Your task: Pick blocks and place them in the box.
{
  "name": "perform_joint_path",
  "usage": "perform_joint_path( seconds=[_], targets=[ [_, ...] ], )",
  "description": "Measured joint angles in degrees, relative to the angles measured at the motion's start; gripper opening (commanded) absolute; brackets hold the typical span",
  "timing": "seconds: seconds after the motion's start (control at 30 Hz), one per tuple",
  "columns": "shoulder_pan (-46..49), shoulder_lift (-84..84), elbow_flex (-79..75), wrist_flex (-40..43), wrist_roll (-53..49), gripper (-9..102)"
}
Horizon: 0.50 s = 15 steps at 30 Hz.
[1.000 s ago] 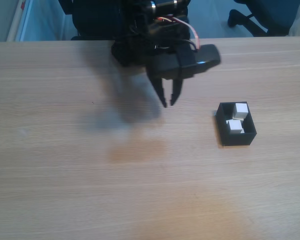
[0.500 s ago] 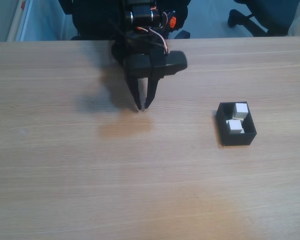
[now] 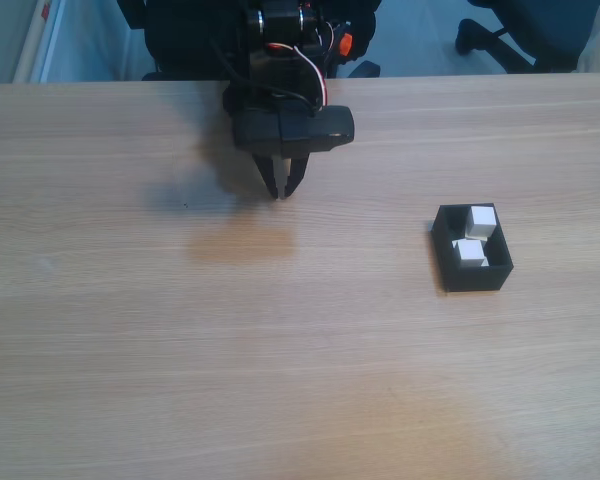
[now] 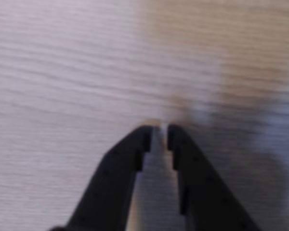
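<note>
The fixed view takes in the whole worktop point(image 3: 180, 350), a pale wood-grain surface, with the black arm reaching in from its far edge. The gripper point(image 3: 283, 192) hangs near that far edge, left of the middle, tips pointing down at the wood, with nothing between them. The wrist view adds what the fixed view cannot resolve: the two black fingers point(image 4: 120, 163) stand nearly together, a thin slit of bare wood showing between their tips, and the gripper point(image 4: 159, 132) is over plain tabletop with a soft shadow to its right.

The box point(image 3: 450, 262), black and open-topped, sits toward the right edge of the worktop, well apart from the gripper. At least three blocks can be counted inside it: one block point(image 3: 482, 221) against the far end, a second block point(image 3: 469, 252) just in front of it, touching or nearly so, and white parts of at least one more showing from under the second.

Red and white wires loop over the arm's upper housing. No writing or label is readable anywhere.
</note>
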Motion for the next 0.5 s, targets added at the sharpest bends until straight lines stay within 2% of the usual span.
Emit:
perform_joint_path(
  seconds=[0.5],
  targets=[
    [0.0, 0.0, 0.0, 0.3, 1.1, 4]
  ],
)
